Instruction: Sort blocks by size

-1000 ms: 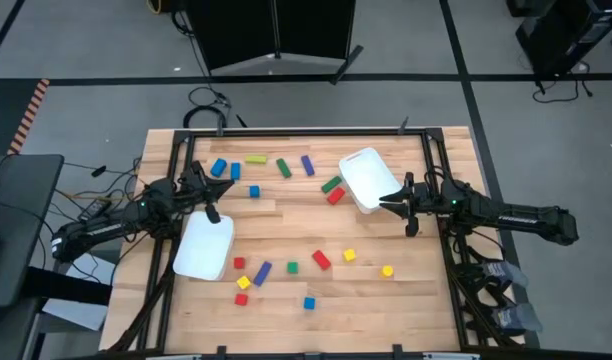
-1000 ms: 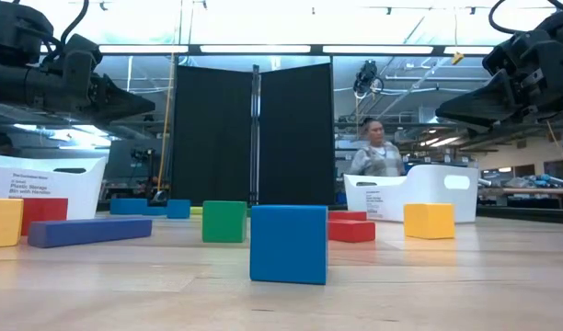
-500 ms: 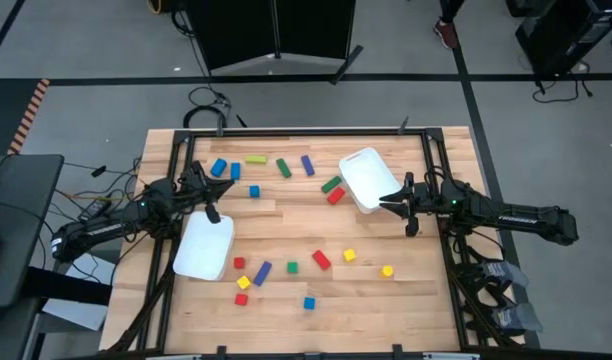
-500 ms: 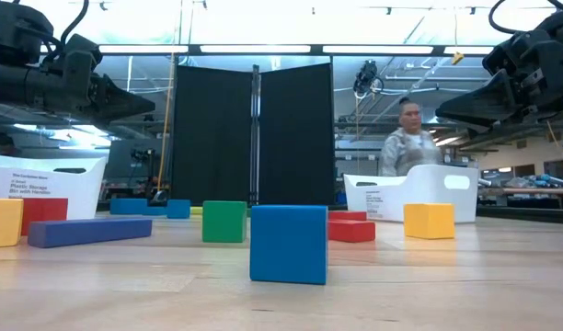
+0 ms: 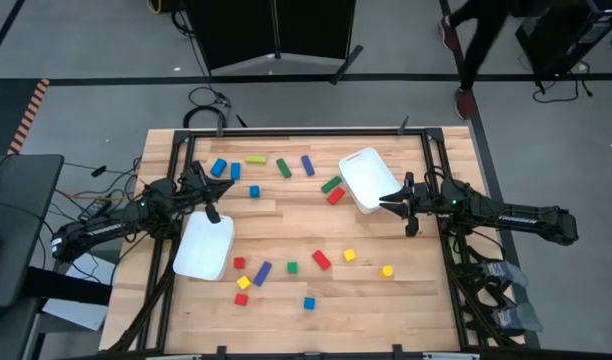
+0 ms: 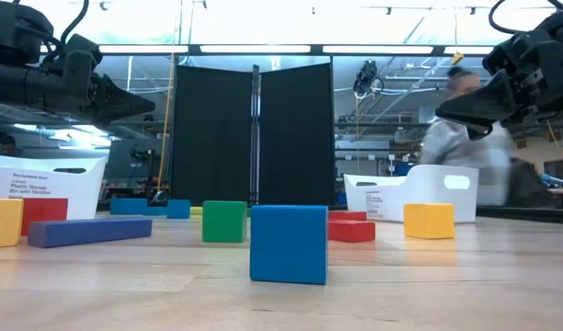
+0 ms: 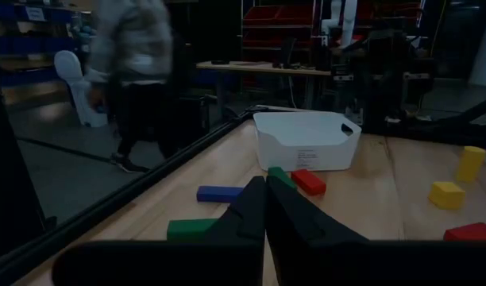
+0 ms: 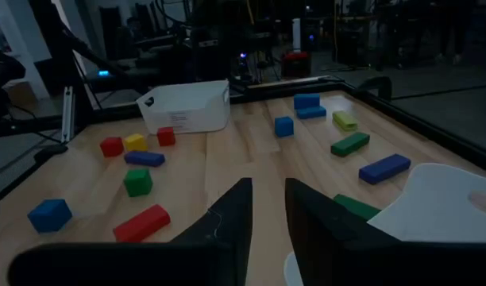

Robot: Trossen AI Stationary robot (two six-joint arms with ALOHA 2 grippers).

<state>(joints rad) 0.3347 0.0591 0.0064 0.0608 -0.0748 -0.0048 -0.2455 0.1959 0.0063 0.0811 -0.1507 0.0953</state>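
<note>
Surface: light wooden table top [image 5: 286,215] of planks, with a dark metal frame around the edge.
Near edge: a blue cube [image 5: 309,303] lies alone closest to the front; in the low view it is the big blue cube [image 6: 288,244] in the middle.
Front group: two small red cubes [image 5: 240,264], a yellow cube [image 5: 243,283], a purple bar [image 5: 262,272] and a green cube [image 5: 292,268] lie just beside the lower end of the left tray [image 5: 205,247].
Middle: a red bar [image 5: 321,260], a yellow cube [image 5: 349,255] and a yellow cylinder [image 5: 387,271] lie apart from each other on the bare wood.
Left gripper: the left gripper [image 5: 210,212] is over the far end of the left tray, fingers pressed together with nothing between them, as the left wrist view [image 7: 264,208] shows.
Right gripper: the right gripper [image 5: 389,205] is at the near corner of the right tray [image 5: 367,179], fingers slightly apart and holding nothing [image 8: 265,208].
Far part: a green bar [image 5: 332,185] and a red block [image 5: 335,196] touch each other just beside the right tray; a blue cube [image 5: 254,191] lies alone.
Far row: two blue blocks [image 5: 219,167], a yellow bar [image 5: 255,159], a green bar [image 5: 284,168] and a purple bar [image 5: 307,165] lie near the far edge.
Trays: both white trays look empty from above.
Room: grey floor with black lines, a black folding screen [image 6: 254,133] behind the table, cables on the floor.
Person: a blurred person [image 6: 467,147] is behind the right tray in the low view; the legs [image 5: 464,45] show at the top of the high view.
</note>
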